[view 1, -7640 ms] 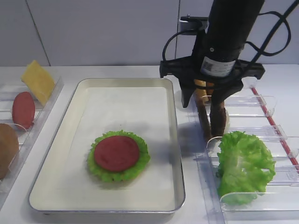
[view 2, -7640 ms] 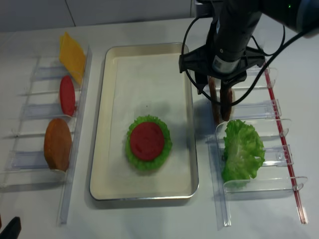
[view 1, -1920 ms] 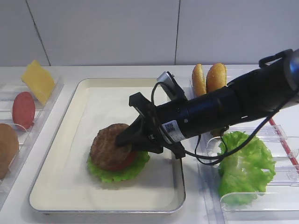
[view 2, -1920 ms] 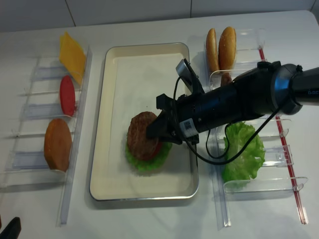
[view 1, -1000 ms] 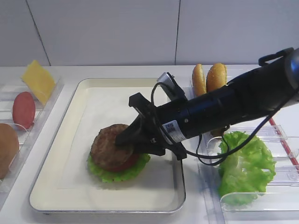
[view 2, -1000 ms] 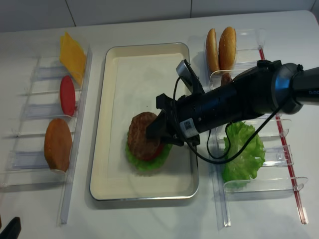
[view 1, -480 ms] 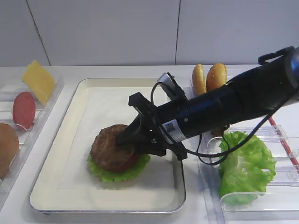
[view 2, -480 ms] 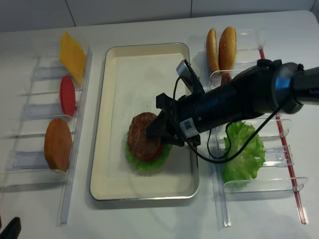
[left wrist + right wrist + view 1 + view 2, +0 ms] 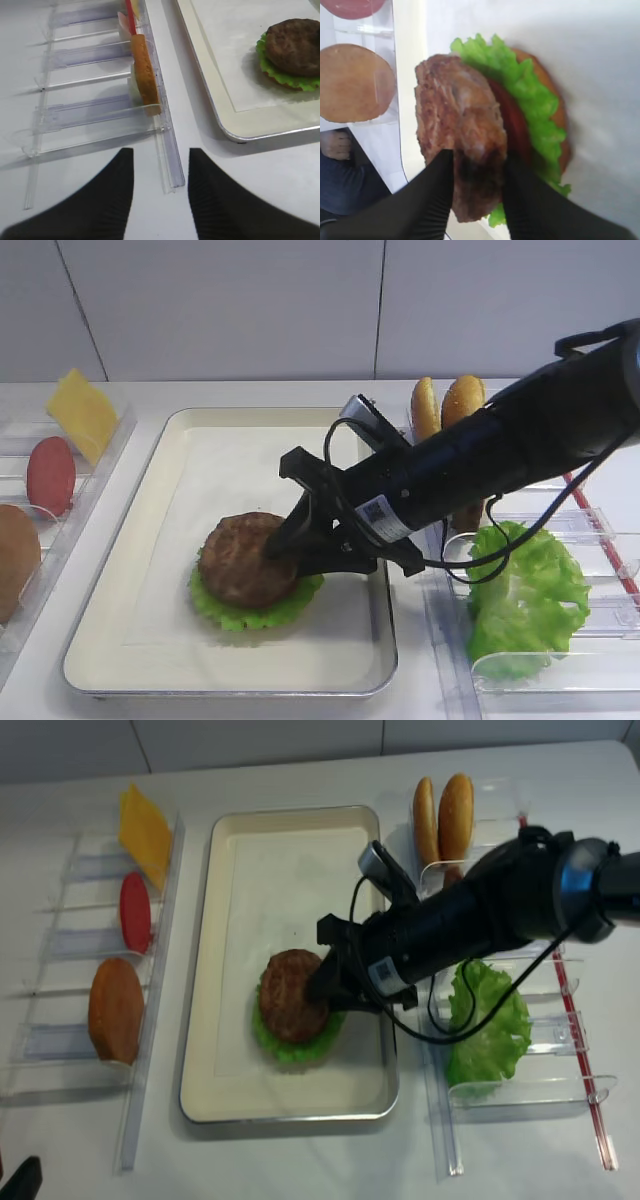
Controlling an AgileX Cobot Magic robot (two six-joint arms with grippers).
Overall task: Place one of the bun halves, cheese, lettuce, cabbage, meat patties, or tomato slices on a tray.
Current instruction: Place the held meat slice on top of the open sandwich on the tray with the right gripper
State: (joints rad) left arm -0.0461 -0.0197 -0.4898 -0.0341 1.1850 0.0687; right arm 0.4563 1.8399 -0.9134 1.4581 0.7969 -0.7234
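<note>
A dark-brown meat patty [image 9: 243, 558] lies flat on a stack of tomato and lettuce [image 9: 225, 615] in the cream tray [image 9: 140, 500]. My right gripper [image 9: 292, 538] reaches in from the right, its black fingers [image 9: 432, 197] straddling the patty's [image 9: 460, 135] near edge. The jaws are partly closed, gripping the patty's edge. From overhead the patty [image 9: 292, 995] covers the tomato almost wholly. My left gripper [image 9: 161, 157] hangs open and holds nothing, well above the table by the left rack's end.
The left rack holds cheese [image 9: 145, 830], a tomato slice [image 9: 135, 910] and a bun half [image 9: 115, 1010]. In the right rack [image 9: 560, 1095] stand two bun halves [image 9: 456, 810] and loose lettuce [image 9: 485, 1025]. The tray's corner [image 9: 235, 132] lies right of my left gripper.
The patty has been set onto the stack, still held in the right gripper. The right jaws have closed and the arm has moved down and left. My left gripper shows no change.
</note>
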